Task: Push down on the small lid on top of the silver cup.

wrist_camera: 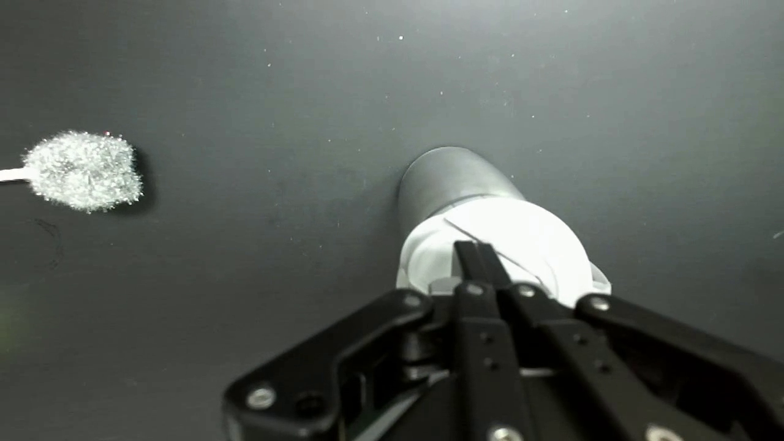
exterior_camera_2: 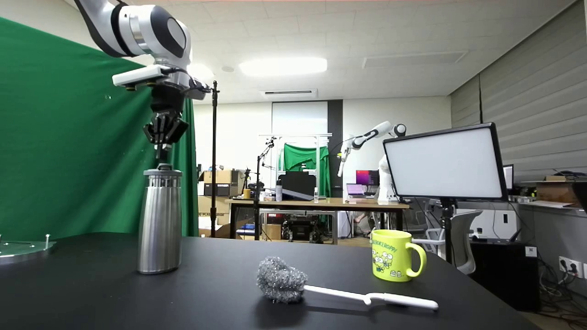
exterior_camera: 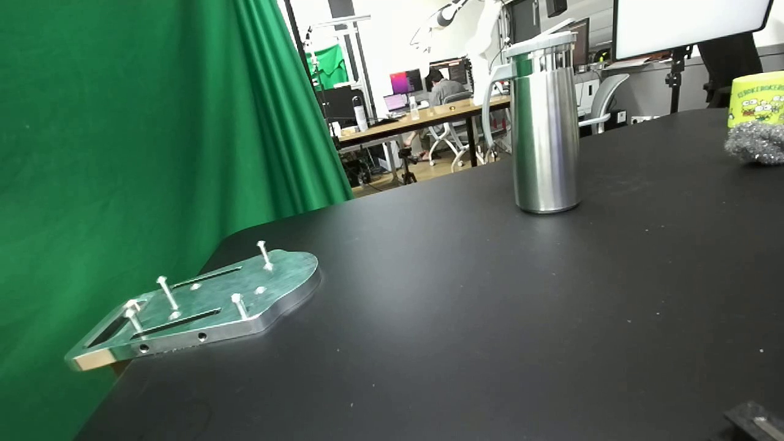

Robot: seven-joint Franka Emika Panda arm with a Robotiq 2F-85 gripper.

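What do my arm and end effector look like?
The arm is white with dark grey panels and a black band. Black cable loops at its lower end, near a white bar. The end effector is black, with jointed links, narrow fingers and silver screw heads.

Robot arm (exterior_camera_2: 169,36), white and grey, over cup — black gripper (exterior_camera_2: 162,153) pointing straight down, fingers together. Silver cup (exterior_camera_2: 159,224), tall, brushed metal, upright on black table (exterior_camera_2: 220,298). Small lid (exterior_camera_2: 163,173), grey, on cup's rim; fingertips directly over it, contact cannot be told. Scrubber (exterior_camera_2: 280,279), metal-wool head, white handle lying in front of mug. Mug (exterior_camera_2: 389,256) — yellow-green, cartoon print, upright. Pegged plate (exterior_camera_2: 23,250), cut off at left edge. Green curtain (exterior_camera_2: 69,137) behind cup. White panel (exterior_camera_2: 442,162), black-framed, beyond mug.
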